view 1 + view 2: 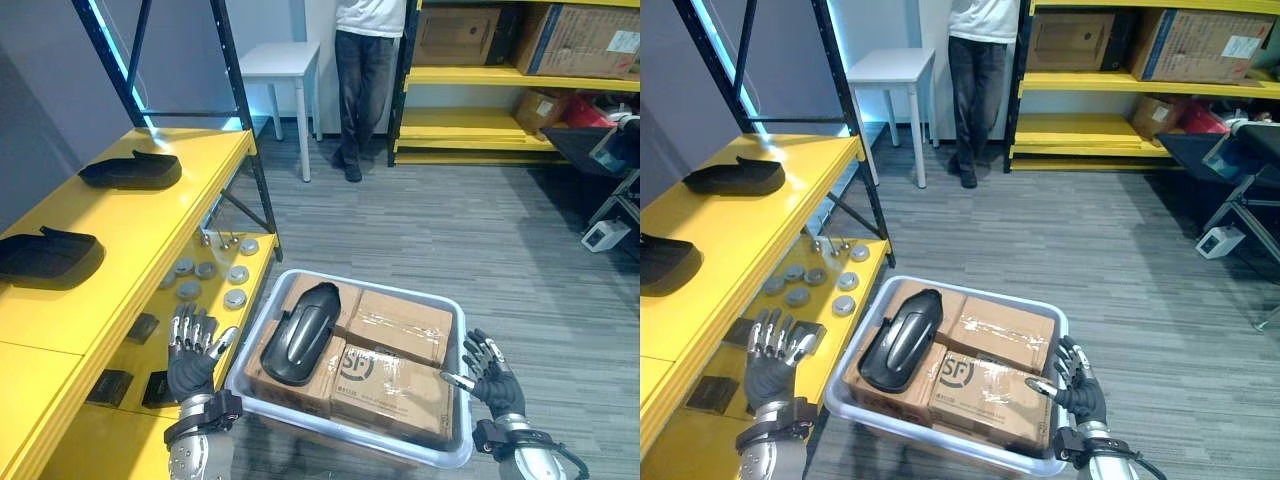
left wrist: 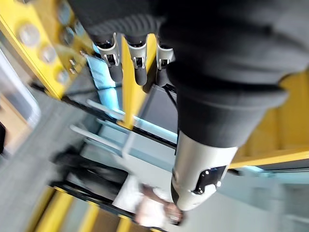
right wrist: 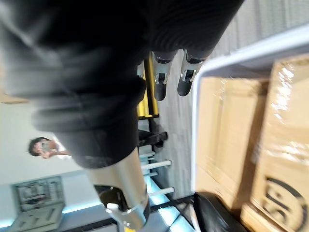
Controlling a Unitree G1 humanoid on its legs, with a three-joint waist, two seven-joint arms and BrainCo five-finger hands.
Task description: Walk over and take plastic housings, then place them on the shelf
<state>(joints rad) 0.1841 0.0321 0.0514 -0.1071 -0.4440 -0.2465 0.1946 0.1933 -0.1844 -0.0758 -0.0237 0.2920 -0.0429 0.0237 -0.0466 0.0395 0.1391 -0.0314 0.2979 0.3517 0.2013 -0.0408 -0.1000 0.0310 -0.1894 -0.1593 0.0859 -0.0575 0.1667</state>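
Held left hand (image 1: 192, 365) and right hand (image 1: 495, 385) open, empty, flanking bin (image 1: 380, 288). Saw housing (image 1: 300, 335) atop boxes (image 1: 395, 325) inside; far housing (image 1: 130, 170), near housing (image 1: 45, 258) on left shelf (image 1: 130, 230).

We are seeing a glossy black plastic housing (image 1: 300, 335) at lower centre, lying on tape-sealed matt cardboard boxes (image 1: 400, 385) inside a smooth white plastic bin (image 1: 250, 342).

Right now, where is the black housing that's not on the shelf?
The housing lies on the cardboard boxes, on the white bin's left side, next to the yellow shelf.
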